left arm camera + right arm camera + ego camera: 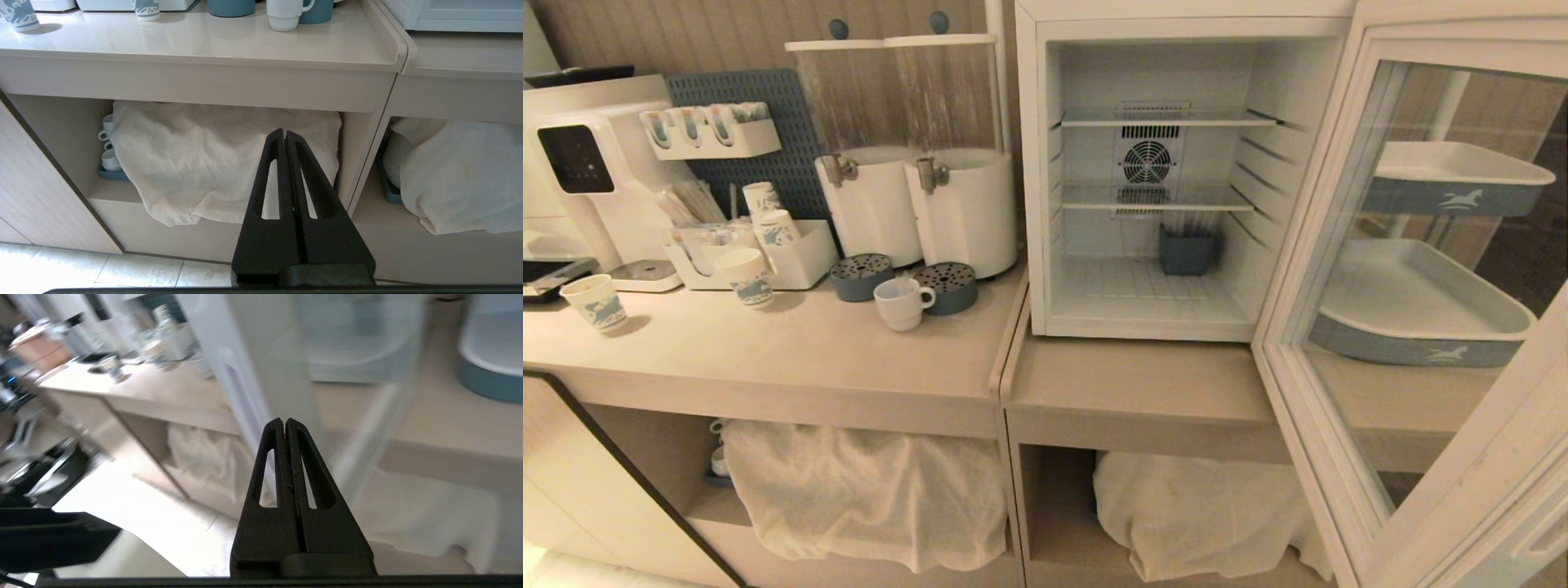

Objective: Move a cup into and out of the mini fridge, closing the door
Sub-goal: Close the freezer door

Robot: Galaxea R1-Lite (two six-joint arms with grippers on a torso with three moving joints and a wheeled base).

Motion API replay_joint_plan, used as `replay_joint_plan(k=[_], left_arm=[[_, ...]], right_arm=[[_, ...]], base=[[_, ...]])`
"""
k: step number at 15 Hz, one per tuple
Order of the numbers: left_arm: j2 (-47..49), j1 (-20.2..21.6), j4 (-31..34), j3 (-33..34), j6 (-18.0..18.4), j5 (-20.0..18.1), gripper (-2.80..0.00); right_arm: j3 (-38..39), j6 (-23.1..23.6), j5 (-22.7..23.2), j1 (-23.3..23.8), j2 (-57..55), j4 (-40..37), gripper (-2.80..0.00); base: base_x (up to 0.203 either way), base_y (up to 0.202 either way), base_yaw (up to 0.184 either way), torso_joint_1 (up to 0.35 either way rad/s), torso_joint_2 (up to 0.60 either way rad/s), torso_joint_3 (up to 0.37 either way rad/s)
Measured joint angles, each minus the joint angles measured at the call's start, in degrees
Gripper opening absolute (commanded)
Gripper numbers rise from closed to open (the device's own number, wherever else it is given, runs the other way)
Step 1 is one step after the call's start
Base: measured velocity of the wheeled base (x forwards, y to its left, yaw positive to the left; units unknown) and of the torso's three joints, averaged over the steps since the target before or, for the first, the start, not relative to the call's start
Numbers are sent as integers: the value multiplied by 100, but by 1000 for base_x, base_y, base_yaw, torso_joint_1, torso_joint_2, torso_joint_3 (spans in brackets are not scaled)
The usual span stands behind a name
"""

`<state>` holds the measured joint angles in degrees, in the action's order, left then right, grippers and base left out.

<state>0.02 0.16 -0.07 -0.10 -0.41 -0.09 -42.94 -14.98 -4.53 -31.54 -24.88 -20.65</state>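
A small white cup point(903, 303) with a side handle stands on the left counter, in front of two blue drip trays; its lower part shows as the cup point(284, 14) in the left wrist view. The white mini fridge point(1037, 180) stands on the lower right counter, with wire shelves, a fan and a small blue bin inside. Its glass door point(1347, 457) is swung wide open toward me. Neither arm shows in the head view. My left gripper point(284, 132) is shut and empty, low in front of the cabinet. My right gripper point(284, 421) is shut and empty, close to the door's glass.
Two white drink dispensers point(915, 204), blue-printed paper cups point(595, 302) and a white machine with a black screen point(580, 159) crowd the left counter. White cloths point(866, 490) cover the open shelves below. Two blue-and-white trays point(1421, 347) show through the door glass.
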Motion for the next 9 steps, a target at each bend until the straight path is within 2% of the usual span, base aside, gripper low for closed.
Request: replay_joint_plan(k=[2, 5, 7, 9], left_arm=[[0, 0, 0, 0, 1, 2, -280], [-2, -2, 2, 0, 5, -1, -280], [-2, -2, 0, 0, 1, -1, -280], [0, 0, 0, 0, 1, -1, -280]], right_arm=[[-62, -140, -162, -123, -436, 386, -280], [-222, -631, -615, -72, -1189, 1060, -280], [-290, -823, -661, 110, -1617, 1379, -280], [-361, -1071, -370, 559, -2005, 1566, -280]], base=[[0, 0, 0, 0, 0, 0], [0, 0, 0, 0, 0, 0], [0, 0, 0, 0, 0, 0], [0, 0, 0, 0, 0, 0]])
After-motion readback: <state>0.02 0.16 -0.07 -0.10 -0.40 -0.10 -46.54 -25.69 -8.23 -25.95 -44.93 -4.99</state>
